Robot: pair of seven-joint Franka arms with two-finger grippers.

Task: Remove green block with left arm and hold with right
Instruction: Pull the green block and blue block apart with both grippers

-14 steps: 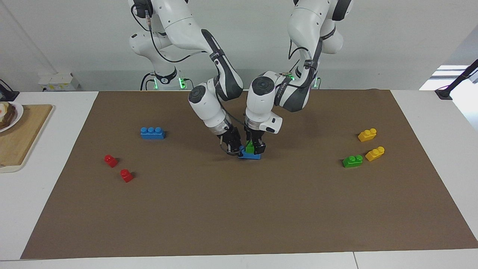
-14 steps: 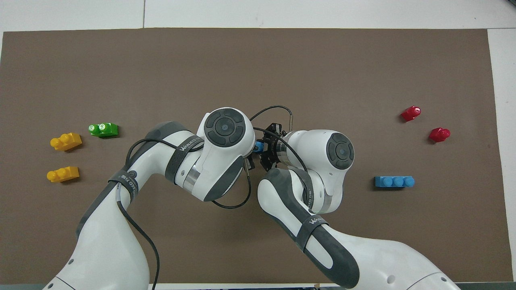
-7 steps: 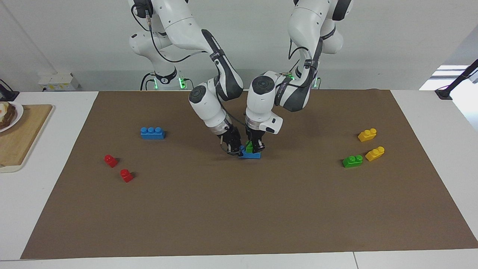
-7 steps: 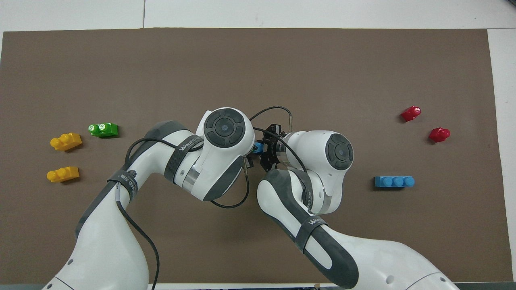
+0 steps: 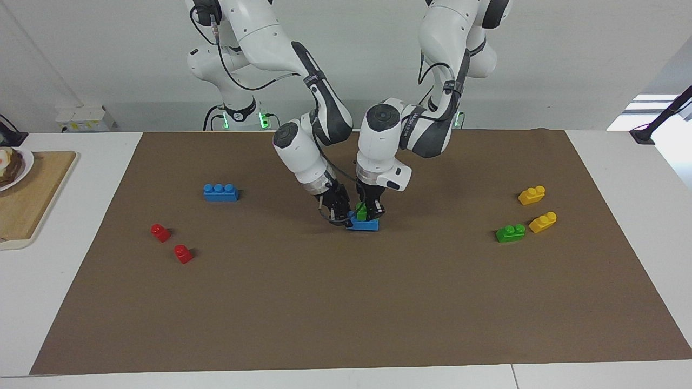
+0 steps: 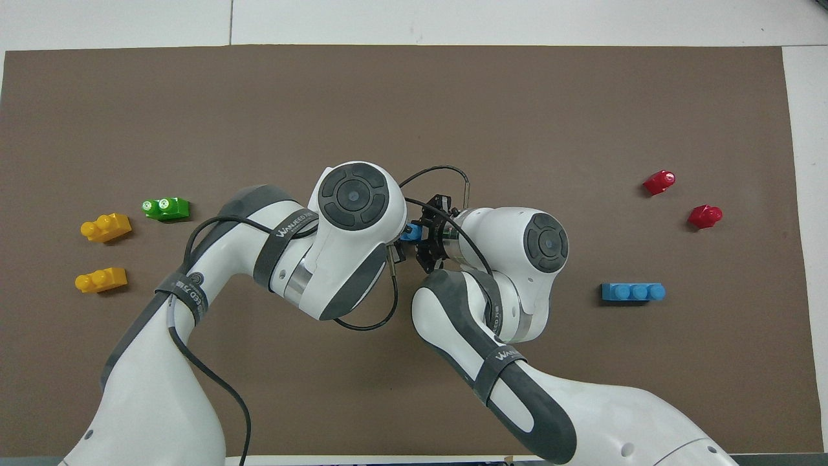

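A green block [image 5: 361, 210] sits on top of a blue brick [image 5: 362, 224] in the middle of the brown mat. My left gripper [image 5: 370, 209] comes down from above and is shut on the green block. My right gripper [image 5: 339, 212] is low beside it, shut on the blue brick's end toward the right arm. In the overhead view the left wrist hides the green block and the left gripper. Only a bit of the blue brick [image 6: 408, 234] and the right gripper [image 6: 428, 237] show there.
A second green block [image 5: 510, 233] and two yellow bricks [image 5: 531, 195] [image 5: 543, 222] lie toward the left arm's end. A loose blue brick [image 5: 220, 192] and two red pieces [image 5: 160, 232] [image 5: 183, 253] lie toward the right arm's end. A wooden board [image 5: 32, 200] lies off the mat there.
My left gripper has risen slightly. The blue brick and my right gripper have stayed in place.
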